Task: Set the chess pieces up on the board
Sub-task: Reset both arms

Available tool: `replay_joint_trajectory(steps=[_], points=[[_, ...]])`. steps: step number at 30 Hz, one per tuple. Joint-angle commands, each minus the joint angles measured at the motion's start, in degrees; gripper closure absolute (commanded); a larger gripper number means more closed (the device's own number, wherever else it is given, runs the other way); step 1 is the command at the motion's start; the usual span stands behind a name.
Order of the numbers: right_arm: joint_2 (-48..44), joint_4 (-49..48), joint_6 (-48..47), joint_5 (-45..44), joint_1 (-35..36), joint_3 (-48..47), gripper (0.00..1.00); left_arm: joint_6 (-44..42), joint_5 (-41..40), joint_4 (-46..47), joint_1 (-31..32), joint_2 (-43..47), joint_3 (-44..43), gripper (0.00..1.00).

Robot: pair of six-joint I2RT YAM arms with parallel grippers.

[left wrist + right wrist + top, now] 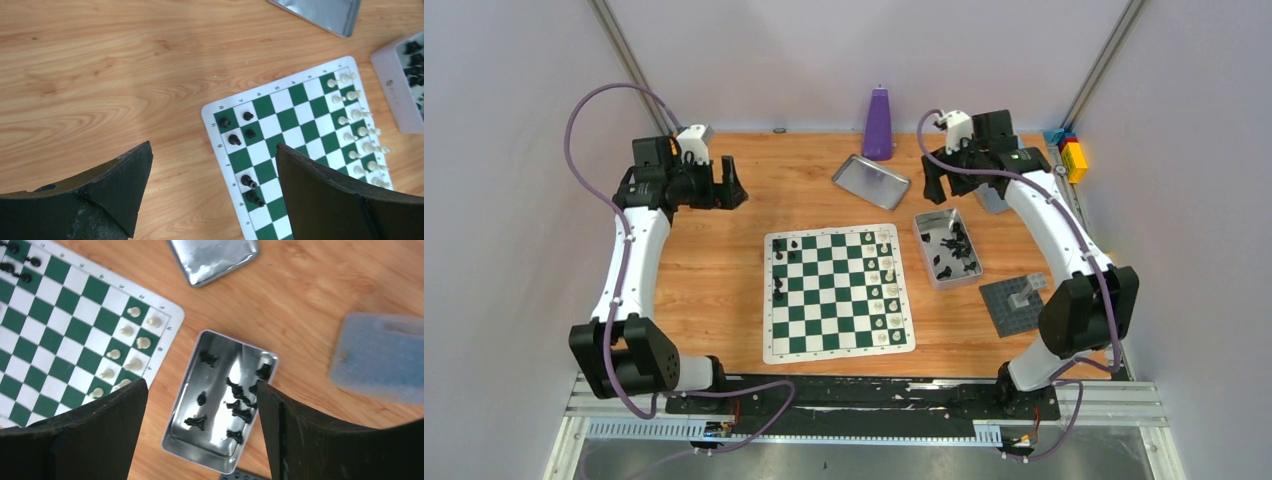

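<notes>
The green-and-white board [839,351] lies mid-table. Several black chess pieces [779,250] stand on its left squares. Cream-white pieces [888,290] line its right two columns. More black pieces [949,250] lie loose in a silver tin [927,222] right of the board. My left gripper [724,188] is open and empty, high over bare wood left of the board's far corner; its wrist view shows the board [210,112] and the black pieces [234,139] below my left gripper [214,147]. My right gripper [201,384] is open and empty above the tin [177,407] and its black pieces [240,399].
A flat silver tray [871,181] and a purple cone-shaped object [878,125] stand at the back. A dark grey studded baseplate [1014,302] lies at the right front, with coloured blocks [1072,155] at the far right edge. A pale blue box [382,357] sits behind the tin.
</notes>
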State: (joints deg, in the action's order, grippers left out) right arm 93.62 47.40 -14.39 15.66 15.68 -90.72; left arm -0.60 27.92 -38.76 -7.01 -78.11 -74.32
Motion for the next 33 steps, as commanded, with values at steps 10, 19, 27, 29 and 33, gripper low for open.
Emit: replay_joint_trajectory(steps=[10,19,27,29,33], points=[[-15.60,-22.18,11.67,7.57,-17.85,14.66,0.00,-7.46,-18.41,9.18,-0.48,14.30,6.93,0.00],[-32.50,-32.58,12.70,-0.04,-22.62,32.03,0.00,-8.06,-20.85,9.15,-0.47,22.22,12.61,0.00],[-40.41,-30.56,12.96,0.26,-22.71,38.64,0.00,-10.43,-19.42,11.21,-0.47,30.79,19.96,0.00],[-41.80,-29.54,12.58,2.69,-22.71,40.07,0.00,-10.47,-18.66,13.03,-0.47,34.27,22.24,0.00],[-43.08,-29.47,10.90,5.58,-22.71,41.84,0.00,-8.65,-17.44,16.39,-0.47,39.13,26.27,0.00]])
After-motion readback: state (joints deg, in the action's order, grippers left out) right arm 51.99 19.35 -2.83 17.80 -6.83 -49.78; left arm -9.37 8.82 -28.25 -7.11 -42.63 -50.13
